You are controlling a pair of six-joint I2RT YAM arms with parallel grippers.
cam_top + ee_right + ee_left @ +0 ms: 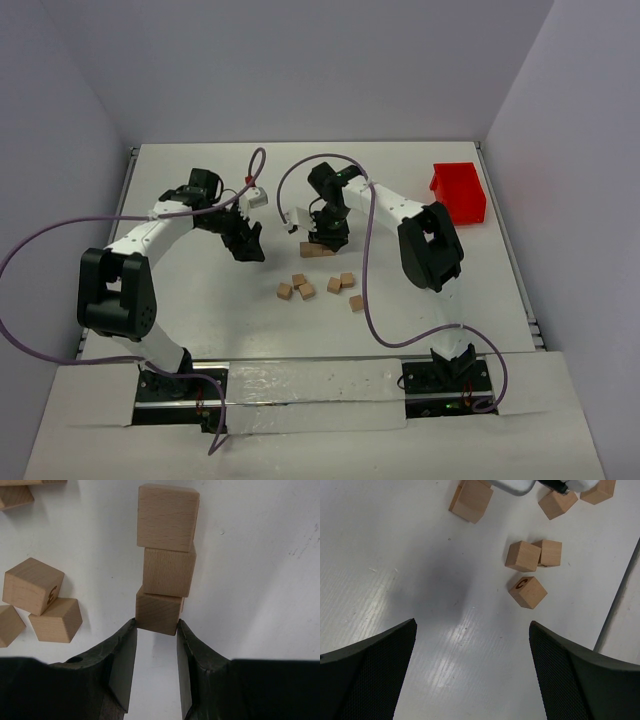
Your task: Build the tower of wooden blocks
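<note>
Three wood blocks lie in a line in the right wrist view: a far one (168, 517), a middle one (169, 572) and a near one (158, 612). My right gripper (156, 625) is shut on the near block, its fingertips pressed to the block's two sides. This line is under the right gripper (322, 240) in the top view. My left gripper (248, 245) hovers to its left, open and holding nothing (472, 625). Loose blocks lie ahead of it, one marked with a letter (527, 592), and two others touching (522, 556).
Several loose blocks are scattered in front of the line of blocks, the nearest to me (356, 302) and the leftmost (285, 291). A red bin (458, 190) stands at the back right. White walls close off the table's far side and both flanks.
</note>
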